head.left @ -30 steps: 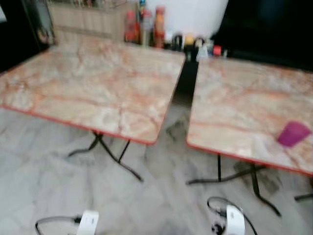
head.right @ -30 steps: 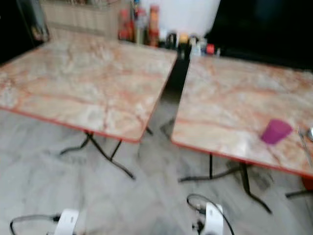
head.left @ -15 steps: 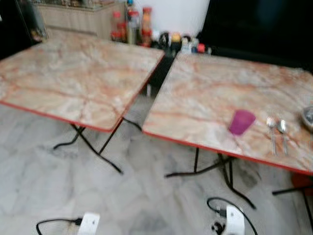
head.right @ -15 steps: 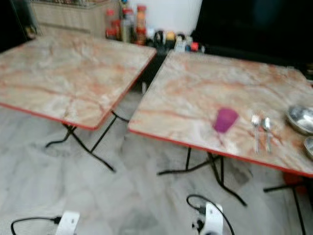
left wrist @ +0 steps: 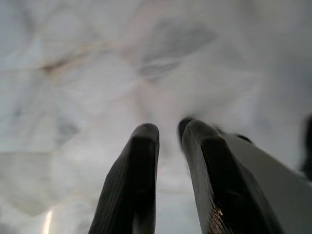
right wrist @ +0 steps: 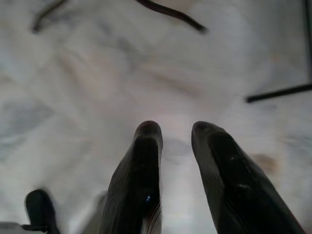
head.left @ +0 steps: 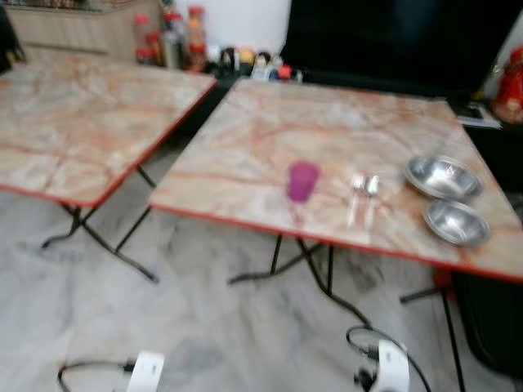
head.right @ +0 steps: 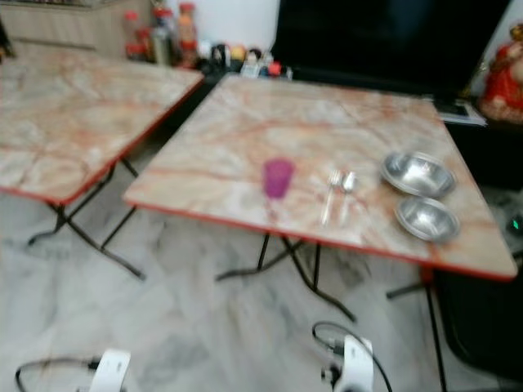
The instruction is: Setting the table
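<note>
Marble-look worktop (head.left: 270, 122) w/ red edge carries purple cup (head.left: 301, 180) at centre; fork and spoon (head.left: 363, 196) at its 3 o'clock, two steel bowls (head.left: 448, 196) beyond. Both arms hang low: left gripper (left wrist: 168, 131) and right gripper (right wrist: 176, 130), jaws slightly apart, empty. Risk: blurred view, and folding legs (head.left: 310, 269) could catch feet. Second table (head.left: 73, 122) at 9 o'clock.

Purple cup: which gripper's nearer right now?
Right, marginally. The purple cup stands on the table; both arms hang low over the floor, the right gripper below the cup's table, the left gripper further left.
</note>
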You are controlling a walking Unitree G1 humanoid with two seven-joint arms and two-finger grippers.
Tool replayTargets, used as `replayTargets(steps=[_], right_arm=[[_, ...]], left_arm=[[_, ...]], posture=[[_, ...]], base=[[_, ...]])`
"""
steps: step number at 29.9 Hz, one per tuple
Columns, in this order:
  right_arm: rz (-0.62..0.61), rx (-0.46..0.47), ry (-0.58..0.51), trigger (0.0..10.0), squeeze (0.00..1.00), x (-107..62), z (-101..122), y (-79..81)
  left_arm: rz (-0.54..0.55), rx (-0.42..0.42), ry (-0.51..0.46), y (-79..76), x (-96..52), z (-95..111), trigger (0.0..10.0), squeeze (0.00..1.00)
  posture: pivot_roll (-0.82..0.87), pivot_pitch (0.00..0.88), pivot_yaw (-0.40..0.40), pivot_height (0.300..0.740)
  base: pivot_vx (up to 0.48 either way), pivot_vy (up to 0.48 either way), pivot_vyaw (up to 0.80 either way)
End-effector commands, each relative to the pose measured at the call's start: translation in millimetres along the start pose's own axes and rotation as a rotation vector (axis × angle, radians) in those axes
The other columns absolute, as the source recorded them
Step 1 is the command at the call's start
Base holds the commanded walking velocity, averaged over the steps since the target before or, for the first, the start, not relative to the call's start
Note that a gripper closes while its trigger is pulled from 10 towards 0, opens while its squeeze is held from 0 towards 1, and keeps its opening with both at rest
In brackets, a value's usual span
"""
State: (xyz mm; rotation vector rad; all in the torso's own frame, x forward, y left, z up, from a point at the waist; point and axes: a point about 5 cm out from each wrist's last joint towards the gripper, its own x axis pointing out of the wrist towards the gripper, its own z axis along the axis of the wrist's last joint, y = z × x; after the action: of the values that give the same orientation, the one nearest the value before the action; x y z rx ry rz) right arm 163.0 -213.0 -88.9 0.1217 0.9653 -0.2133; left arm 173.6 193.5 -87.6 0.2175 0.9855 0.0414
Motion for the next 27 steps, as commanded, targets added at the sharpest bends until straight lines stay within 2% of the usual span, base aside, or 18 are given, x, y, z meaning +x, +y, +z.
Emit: replayTargets(steps=[1, 5, 12, 27], right_arm=[[0.013, 0.007, -0.022, 10.0, 0.00, 1.7, 8.1, 5.7], [0.014, 0.000, -0.013, 10.0, 0.00, 2.0, 8.1, 6.3], [0.012, 0.003, -0.012, 10.0, 0.00, 1.9, 7.6, 6.1], [0.024, -0.002, -0.024, 10.0, 0.00, 2.1, 9.7, 7.5]], left_arm=[[0.017, -0.022, 0.018, 9.6, -0.4, -4.4, 10.0, 0.00], [0.019, -0.054, -0.001, 11.6, 0.0, -0.9, 10.0, 0.00], [0.019, -0.057, -0.013, 10.9, 0.5, 2.4, 10.0, 0.00], [0.042, -0.072, -0.010, 11.0, 0.9, 4.3, 10.0, 0.00]], posture=[[0.04, 0.000, -0.043, 0.728], [0.04, 0.000, -0.043, 0.728], [0.04, 0.000, -0.044, 0.728], [0.04, 0.000, -0.049, 0.728]], base=[[0.000, 0.000, 0.00], [0.000, 0.000, -0.57], [0.000, 0.000, -0.75], [0.000, 0.000, 0.00]])
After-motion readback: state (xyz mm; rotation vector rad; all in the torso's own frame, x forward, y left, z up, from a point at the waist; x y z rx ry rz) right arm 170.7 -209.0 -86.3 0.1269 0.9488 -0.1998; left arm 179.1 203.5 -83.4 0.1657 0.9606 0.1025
